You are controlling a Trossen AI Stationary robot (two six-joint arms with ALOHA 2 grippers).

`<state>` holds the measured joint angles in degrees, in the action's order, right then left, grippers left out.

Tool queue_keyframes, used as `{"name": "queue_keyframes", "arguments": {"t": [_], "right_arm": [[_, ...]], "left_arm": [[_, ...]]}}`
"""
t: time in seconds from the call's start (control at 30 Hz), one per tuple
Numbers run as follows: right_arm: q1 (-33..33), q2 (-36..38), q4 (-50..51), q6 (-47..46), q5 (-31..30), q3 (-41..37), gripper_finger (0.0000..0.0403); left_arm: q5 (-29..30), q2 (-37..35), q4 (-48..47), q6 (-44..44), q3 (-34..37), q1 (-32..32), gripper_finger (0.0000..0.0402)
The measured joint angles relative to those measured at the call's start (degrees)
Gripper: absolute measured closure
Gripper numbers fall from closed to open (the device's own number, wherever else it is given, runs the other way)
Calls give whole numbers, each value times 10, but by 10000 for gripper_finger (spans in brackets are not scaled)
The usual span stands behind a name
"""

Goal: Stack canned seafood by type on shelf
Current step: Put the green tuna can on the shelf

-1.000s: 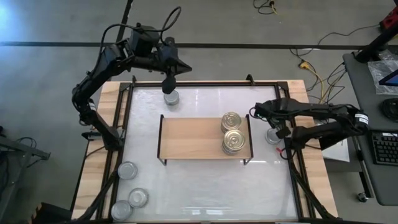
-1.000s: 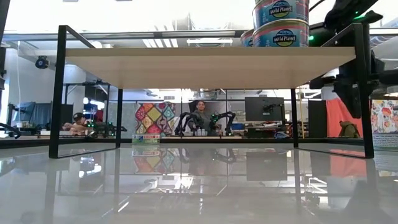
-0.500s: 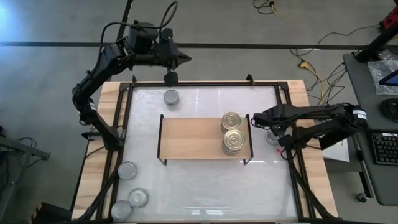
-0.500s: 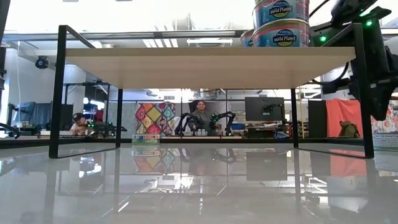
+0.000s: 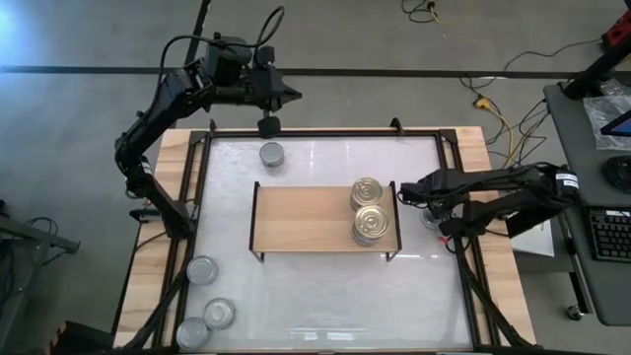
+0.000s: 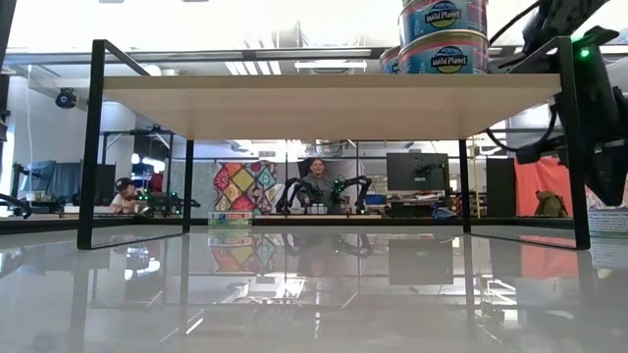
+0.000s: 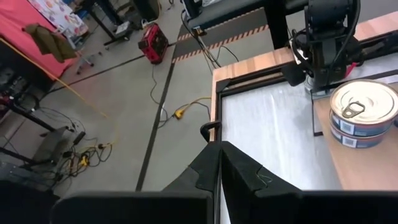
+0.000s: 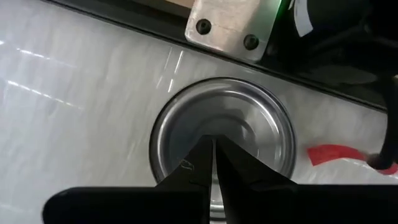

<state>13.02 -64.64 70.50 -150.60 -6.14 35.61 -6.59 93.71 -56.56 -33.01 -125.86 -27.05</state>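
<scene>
Shelf [image 5: 306,215]: light wood, mid-table, bearing 2 gold-topped tin stacks [image 5: 370,223] at its right end. Silver tins [image 5: 272,154]: rigid, smooth, likely slippery; grasp across sidewalls. Right gripper [image 8: 214,163]: fingers pressed together above one silver tin [image 8: 222,127]. Left gripper [image 5: 267,124]: shut, empty, beyond table's far edge.

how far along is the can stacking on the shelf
Done: gold-topped cans sit stacked at the shelf's right end. In hand: nothing; the shut right gripper hangs over a silver can beside the shelf. Left: that can, one near the shut left gripper, and three at the table's near-left corner.
</scene>
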Motion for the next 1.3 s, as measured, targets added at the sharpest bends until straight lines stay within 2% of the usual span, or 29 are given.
{"name": "queue_keyframes", "arguments": {"t": [0.37,0.63,0.83,1.3], "right_arm": [[0,-4,-26,0,15,-12,390],[0,-3,-30,-5,91,-12,390],[-5,-3,-33,-9,110,-13,390],[-82,-3,-44,-23,161,-15,390]], "left_arm": [[0,0,10,-5,0,0,401],[0,0,2,3,0,0,401],[0,0,-7,-9,0,0,401],[0,0,-10,-20,0,-2,401]]}}
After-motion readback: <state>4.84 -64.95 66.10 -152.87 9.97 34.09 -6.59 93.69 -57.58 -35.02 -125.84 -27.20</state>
